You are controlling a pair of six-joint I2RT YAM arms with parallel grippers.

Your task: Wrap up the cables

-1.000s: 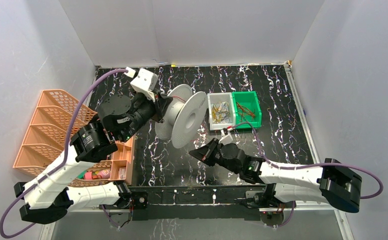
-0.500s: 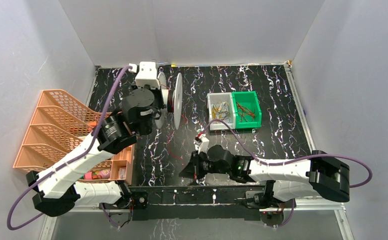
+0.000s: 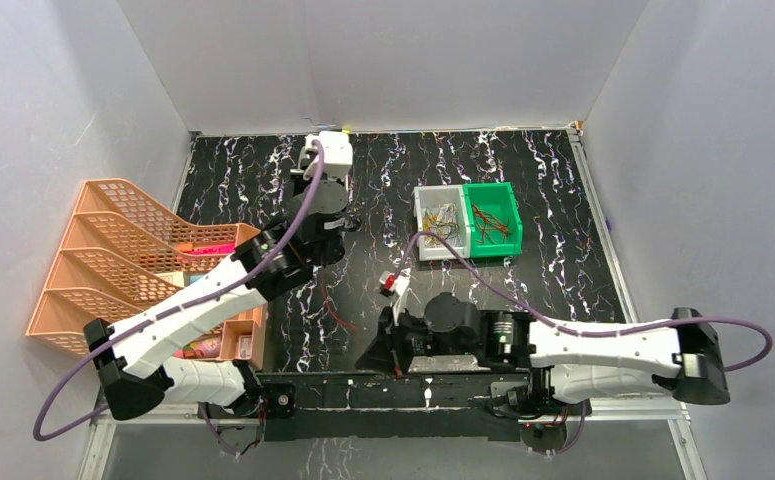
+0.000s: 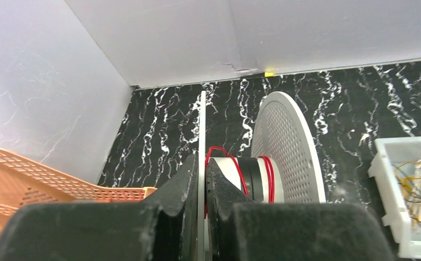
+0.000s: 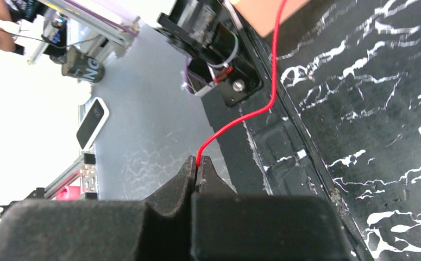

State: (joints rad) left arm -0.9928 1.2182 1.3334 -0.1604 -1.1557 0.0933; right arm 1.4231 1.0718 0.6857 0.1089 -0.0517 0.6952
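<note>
In the left wrist view my left gripper (image 4: 201,166) is shut on the thin near flange (image 4: 202,125) of a white spool. A few turns of thin red cable (image 4: 268,175) lie round the spool's hub, in front of the perforated far flange (image 4: 287,141). In the top view the left arm reaches to the back of the table and hides the spool. My right gripper (image 5: 198,163) is shut on the red cable (image 5: 274,65), which runs slack away from it. In the top view the right gripper (image 3: 373,355) is low at the table's near edge, with the cable (image 3: 335,318) on its left.
An orange file rack (image 3: 113,250) stands at the left. A white bin (image 3: 438,222) with yellowish wires and a green bin (image 3: 491,218) stand at the back right. The black frame rail (image 3: 413,385) runs along the near edge.
The left arm has swung the spool from the middle of the table to the back, turning it. The right gripper has moved left and toward the near edge with the red cable.
</note>
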